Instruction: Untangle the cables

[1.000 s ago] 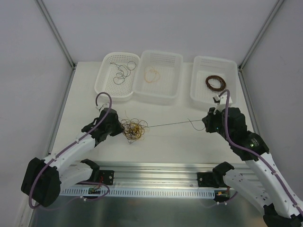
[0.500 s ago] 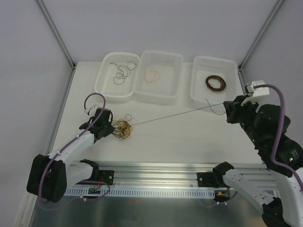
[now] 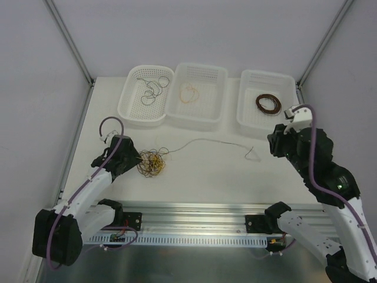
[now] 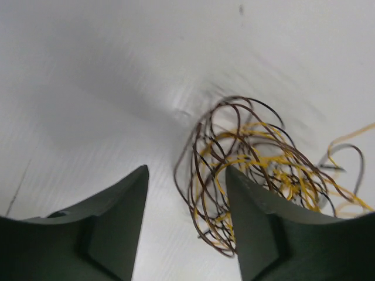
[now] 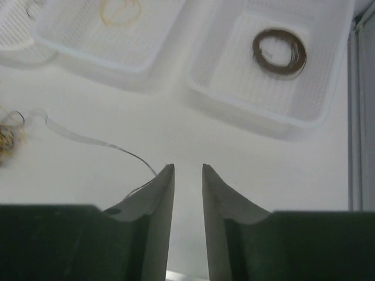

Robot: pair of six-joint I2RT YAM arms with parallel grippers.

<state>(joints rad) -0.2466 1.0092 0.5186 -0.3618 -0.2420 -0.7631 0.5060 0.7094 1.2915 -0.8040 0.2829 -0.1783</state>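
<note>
Since the slack cable (image 3: 218, 141) runs sideways from the tangle (image 3: 151, 164), its free end lies nearest the right claw (image 5: 188, 168), slightly parted, empty; left claw (image 4: 186, 170) parted

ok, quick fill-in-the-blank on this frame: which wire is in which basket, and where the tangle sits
1. The brown wire ring lies in the ___ basket.
2. The black wire lies in the ___ basket.
3. The middle basket holds an ___ wire.
4. The left gripper, open, points at the ___ on the table.
Missing words: right; left; orange; tangle.
</note>
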